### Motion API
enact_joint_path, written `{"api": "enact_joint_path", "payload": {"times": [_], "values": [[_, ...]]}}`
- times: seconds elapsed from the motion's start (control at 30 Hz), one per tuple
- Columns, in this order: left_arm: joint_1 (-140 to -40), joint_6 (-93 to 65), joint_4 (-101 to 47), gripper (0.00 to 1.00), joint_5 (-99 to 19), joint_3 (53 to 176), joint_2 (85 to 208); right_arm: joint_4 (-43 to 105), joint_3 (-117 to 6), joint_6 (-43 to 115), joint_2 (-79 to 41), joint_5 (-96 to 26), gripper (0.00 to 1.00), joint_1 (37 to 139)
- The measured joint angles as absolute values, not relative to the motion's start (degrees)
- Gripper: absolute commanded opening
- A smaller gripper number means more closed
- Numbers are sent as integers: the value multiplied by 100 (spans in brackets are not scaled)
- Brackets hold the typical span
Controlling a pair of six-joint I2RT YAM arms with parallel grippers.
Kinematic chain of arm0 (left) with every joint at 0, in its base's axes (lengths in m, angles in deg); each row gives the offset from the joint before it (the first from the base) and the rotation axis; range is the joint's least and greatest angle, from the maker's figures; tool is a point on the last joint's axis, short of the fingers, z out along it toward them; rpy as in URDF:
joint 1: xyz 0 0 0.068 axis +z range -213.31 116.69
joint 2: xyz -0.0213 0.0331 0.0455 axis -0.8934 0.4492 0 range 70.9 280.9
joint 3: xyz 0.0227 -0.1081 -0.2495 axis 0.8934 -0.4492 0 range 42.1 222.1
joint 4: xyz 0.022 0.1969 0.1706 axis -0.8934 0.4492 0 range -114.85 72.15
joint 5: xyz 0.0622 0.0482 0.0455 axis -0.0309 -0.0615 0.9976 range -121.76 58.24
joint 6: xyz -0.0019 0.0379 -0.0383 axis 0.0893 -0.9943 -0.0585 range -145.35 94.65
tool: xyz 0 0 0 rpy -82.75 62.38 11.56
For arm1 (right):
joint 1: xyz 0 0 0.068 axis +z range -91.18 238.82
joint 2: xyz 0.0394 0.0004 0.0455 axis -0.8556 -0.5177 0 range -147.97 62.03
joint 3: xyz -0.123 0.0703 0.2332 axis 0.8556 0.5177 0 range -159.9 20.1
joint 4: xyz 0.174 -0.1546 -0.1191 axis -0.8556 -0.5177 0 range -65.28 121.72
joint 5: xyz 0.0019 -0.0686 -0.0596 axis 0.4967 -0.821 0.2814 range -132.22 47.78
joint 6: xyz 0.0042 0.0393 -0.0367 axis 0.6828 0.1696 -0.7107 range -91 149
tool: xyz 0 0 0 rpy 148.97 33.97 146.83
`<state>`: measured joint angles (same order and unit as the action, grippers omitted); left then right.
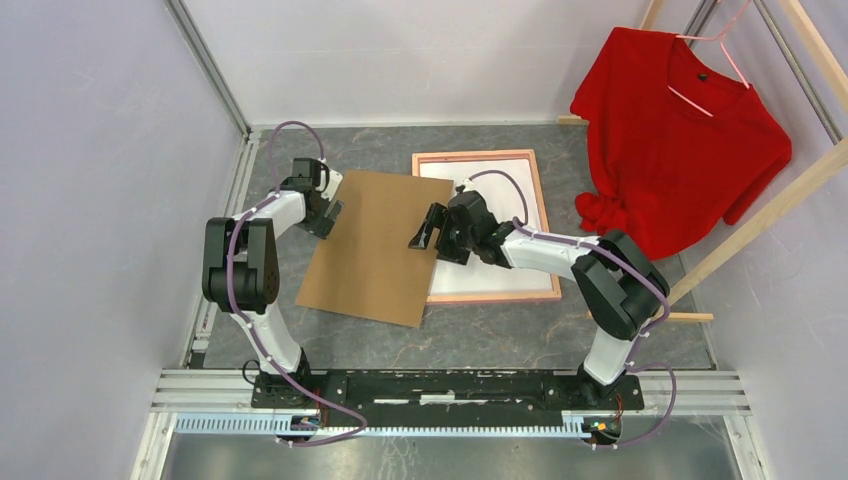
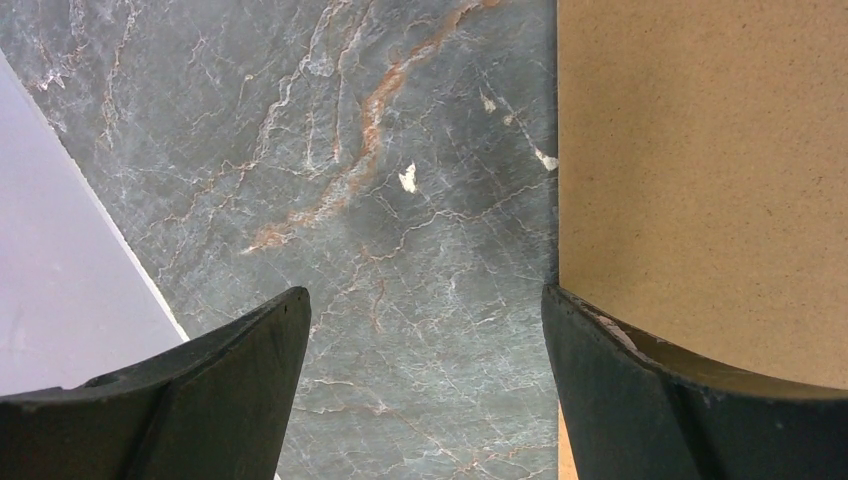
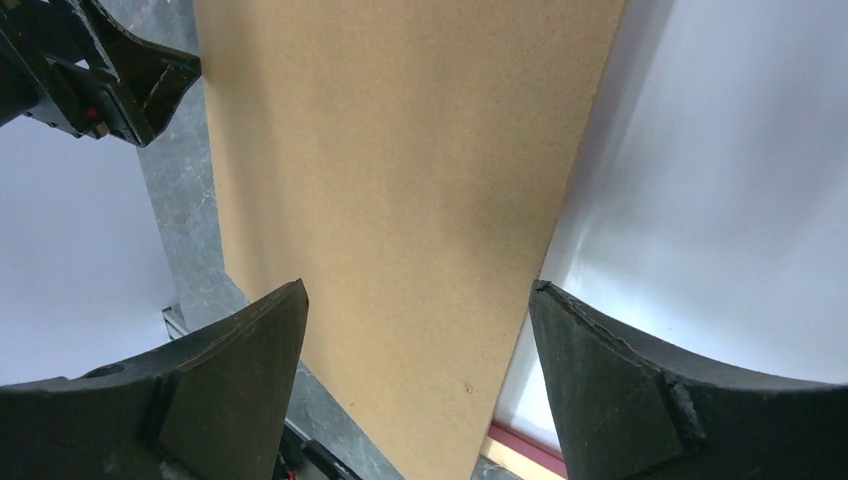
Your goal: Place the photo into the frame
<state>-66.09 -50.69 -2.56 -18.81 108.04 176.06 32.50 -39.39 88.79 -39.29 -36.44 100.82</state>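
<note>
The frame (image 1: 545, 230) lies back-up on the table, its wood-coloured rim around a plain white sheet (image 1: 500, 200). No mountain print shows anywhere. The brown backing board (image 1: 375, 245) lies left of it, its right edge over the frame's left rim. My left gripper (image 1: 328, 215) is open and empty at the board's left edge; in its wrist view (image 2: 425, 330) one finger sits over the board (image 2: 700, 180). My right gripper (image 1: 425, 232) is open and empty above the board's right edge (image 3: 400, 150), with the white sheet (image 3: 720, 200) and the frame rim (image 3: 520, 455) beside it.
A red shirt (image 1: 680, 140) hangs on a pink hanger from a wooden clothes rack (image 1: 770, 200) at the back right. Pale walls close in the left and the back. The marble table top (image 2: 350, 200) shows left of the board.
</note>
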Motion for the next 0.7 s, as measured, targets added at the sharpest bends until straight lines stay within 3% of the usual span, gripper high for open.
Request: {"api": "enact_joint_path", "payload": {"times": [0.27, 0.7], "values": [[-6596, -4999, -252, 93, -1881, 10806, 17606, 2778, -3945, 8199, -3845, -3609, 89, 9947], [-6594, -4995, -245, 93, -1883, 10810, 17610, 3215, -3648, 8110, -3658, -3069, 78, 9590]]}}
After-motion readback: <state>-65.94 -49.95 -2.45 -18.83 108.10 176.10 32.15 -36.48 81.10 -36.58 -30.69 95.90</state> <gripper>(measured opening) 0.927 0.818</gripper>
